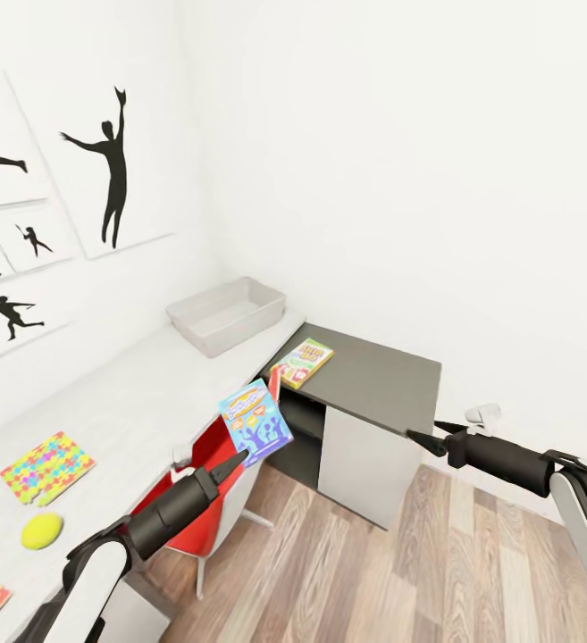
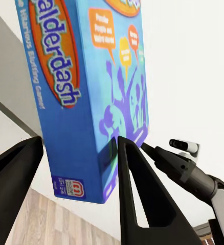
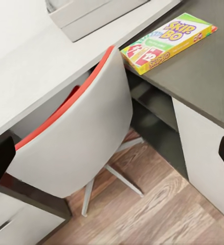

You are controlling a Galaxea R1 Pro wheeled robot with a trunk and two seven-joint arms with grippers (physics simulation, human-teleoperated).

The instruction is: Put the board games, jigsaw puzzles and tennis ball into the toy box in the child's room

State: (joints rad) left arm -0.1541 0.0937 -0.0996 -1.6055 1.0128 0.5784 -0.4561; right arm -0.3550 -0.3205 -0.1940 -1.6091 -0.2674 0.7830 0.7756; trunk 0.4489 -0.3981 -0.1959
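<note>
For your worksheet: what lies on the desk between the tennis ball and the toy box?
In the head view, only bare pale desk top separates the tennis ball from the toy box; a jigsaw puzzle sits just off that line.

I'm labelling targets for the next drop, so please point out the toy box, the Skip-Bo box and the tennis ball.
toy box [image 1: 205,331]: head view, its near outer wall.
Skip-Bo box [image 3: 168,42]: right wrist view, middle of its printed lid.
tennis ball [image 1: 41,530]: head view, its centre.
</note>
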